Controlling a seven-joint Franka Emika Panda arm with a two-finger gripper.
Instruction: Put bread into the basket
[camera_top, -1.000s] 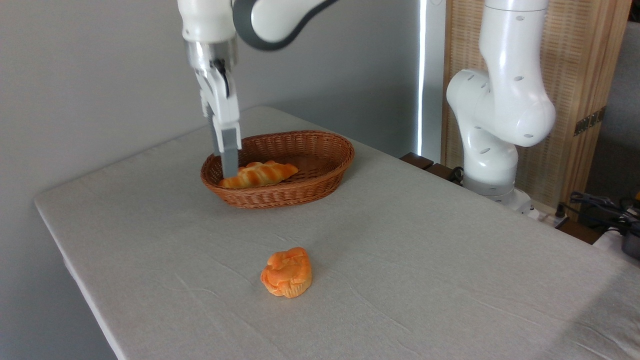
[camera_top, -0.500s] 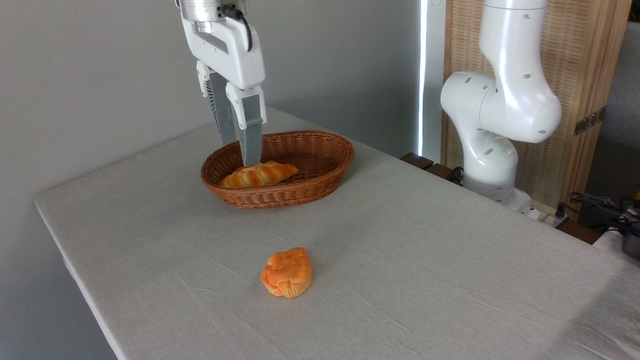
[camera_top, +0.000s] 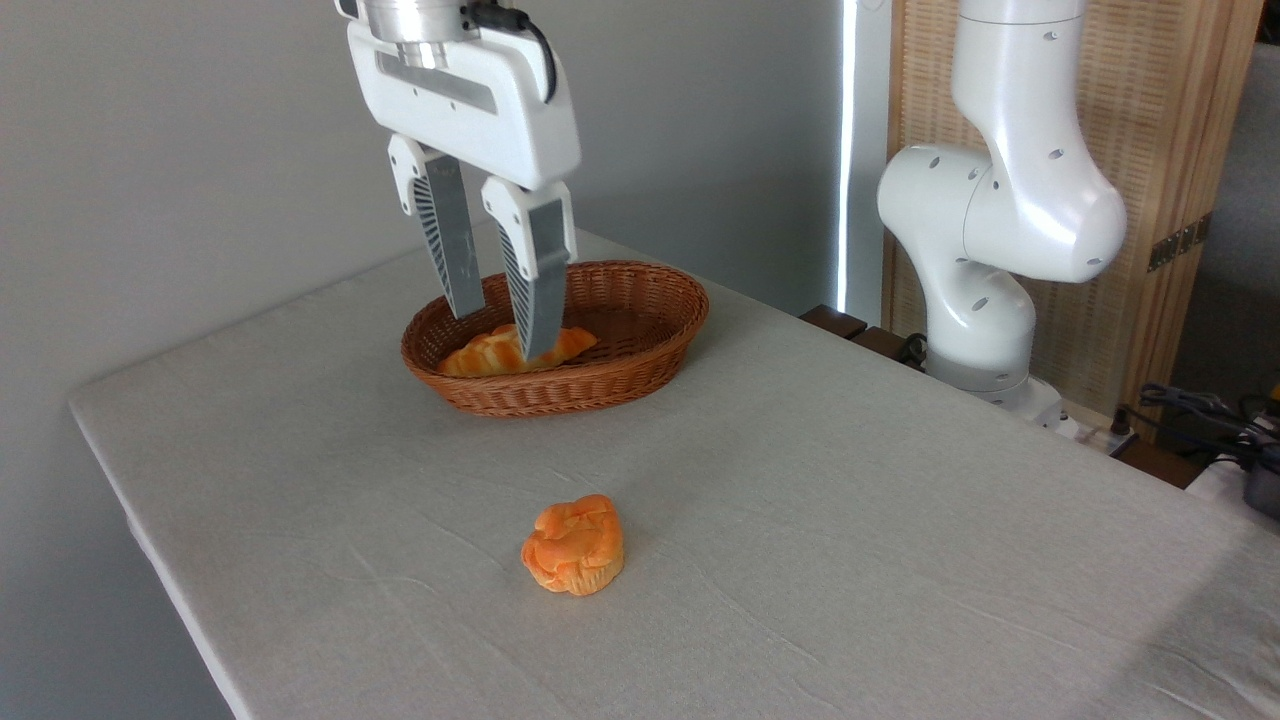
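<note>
We see the long braided golden-orange bread (camera_top: 497, 351) lying inside the oval brown woven wicker basket (camera_top: 640, 300), towards its left end. The white pincer (camera_top: 502, 327) hangs above it with its two ribbed grey fingers (camera_top: 452, 245) spread apart and holding nothing. Nearer the camera, well apart from the basket, a short round orange bun (camera_top: 573, 545) sits on the pale cloth-covered tabletop (camera_top: 850, 520).

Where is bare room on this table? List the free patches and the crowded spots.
Free: the wide stretch of table right of the bun, the strip between bun and basket, and the left edge past the basket. Crowded: the basket's left half, where the bread lies under the open claw. Its right half is bare.
</note>
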